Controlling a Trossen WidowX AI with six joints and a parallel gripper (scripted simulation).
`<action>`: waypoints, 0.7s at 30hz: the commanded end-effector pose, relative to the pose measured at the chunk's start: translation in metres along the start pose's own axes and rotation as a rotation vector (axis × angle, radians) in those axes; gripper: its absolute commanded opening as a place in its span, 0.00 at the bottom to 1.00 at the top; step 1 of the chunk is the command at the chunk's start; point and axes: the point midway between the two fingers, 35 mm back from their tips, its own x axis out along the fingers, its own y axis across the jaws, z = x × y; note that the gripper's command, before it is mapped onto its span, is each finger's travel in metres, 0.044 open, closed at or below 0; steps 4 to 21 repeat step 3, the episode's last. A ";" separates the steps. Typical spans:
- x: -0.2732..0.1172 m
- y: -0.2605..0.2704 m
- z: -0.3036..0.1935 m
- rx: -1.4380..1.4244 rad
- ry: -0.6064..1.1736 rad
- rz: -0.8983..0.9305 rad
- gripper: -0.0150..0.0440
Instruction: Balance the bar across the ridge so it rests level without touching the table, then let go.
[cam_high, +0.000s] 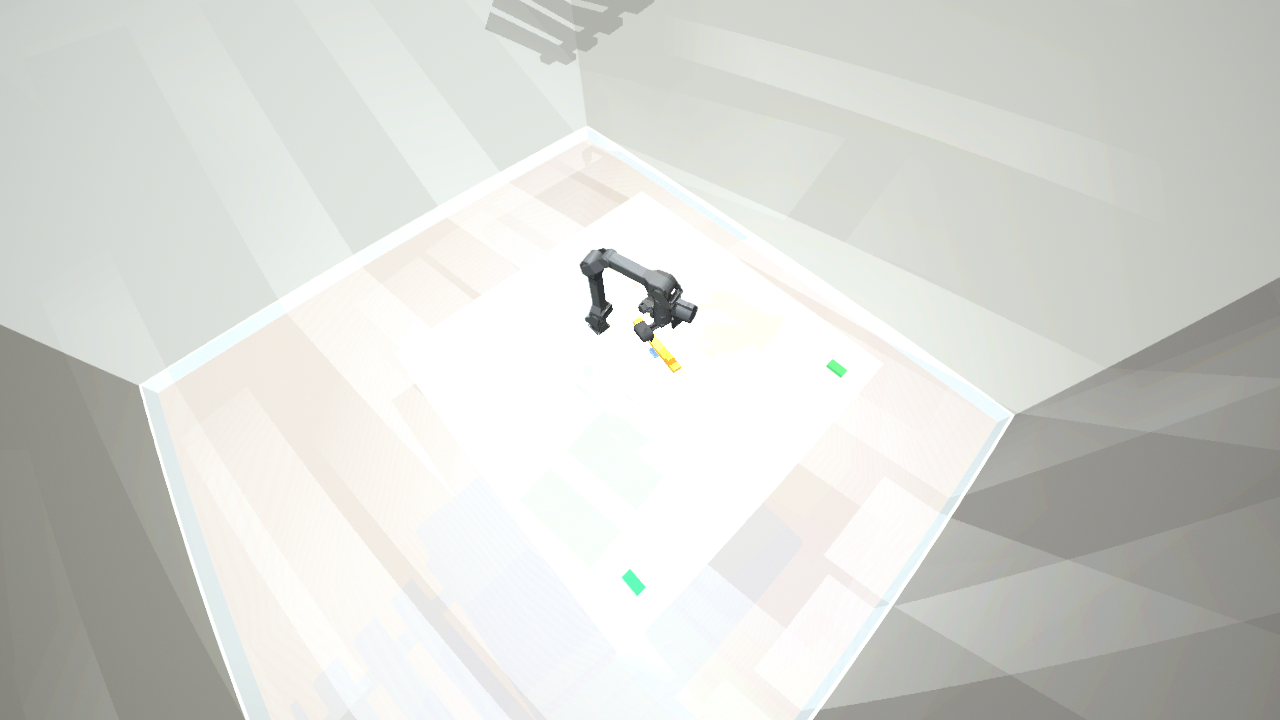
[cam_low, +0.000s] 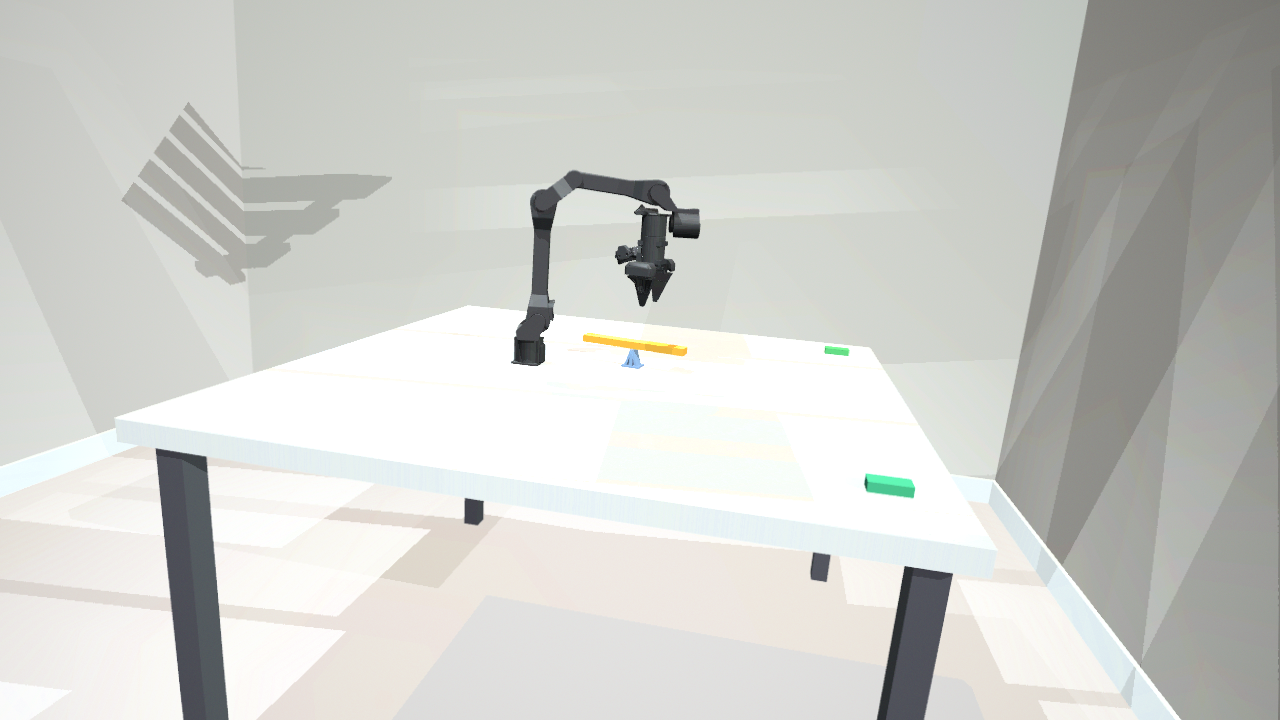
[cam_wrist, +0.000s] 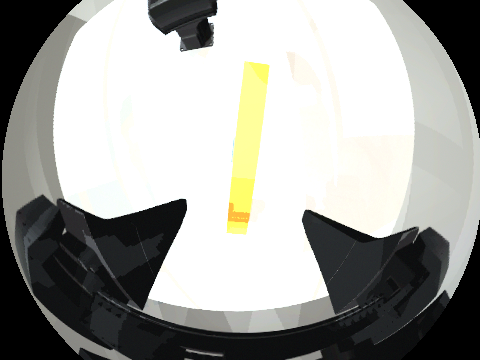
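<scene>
The long yellow-orange bar (cam_high: 664, 355) (cam_low: 613, 342) (cam_wrist: 250, 125) lies across the small blue ridge (cam_high: 653, 352) (cam_low: 632, 360), which is under about the middle of its length. In the exterior view both bar ends stand off the table (cam_low: 358, 420), and the bar looks level, about in line with the table's back edge. In the wrist view the bar hides nearly all of the ridge. My gripper (cam_low: 650, 302) (cam_wrist: 245, 207) is wide open and empty, pointing down well above the bar and not touching it.
One green block (cam_high: 836, 368) (cam_low: 836, 351) lies near the table's far right corner. Another green block (cam_high: 633, 582) (cam_low: 889, 486) lies near the front right corner. The arm's base (cam_high: 598, 322) (cam_low: 528, 351) stands to the left of the bar.
</scene>
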 end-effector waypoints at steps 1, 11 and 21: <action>0.000 0.000 0.000 0.000 -0.002 0.001 1.00; 0.000 0.000 0.000 0.000 -0.002 0.001 1.00; 0.000 0.000 0.000 0.000 -0.002 0.001 1.00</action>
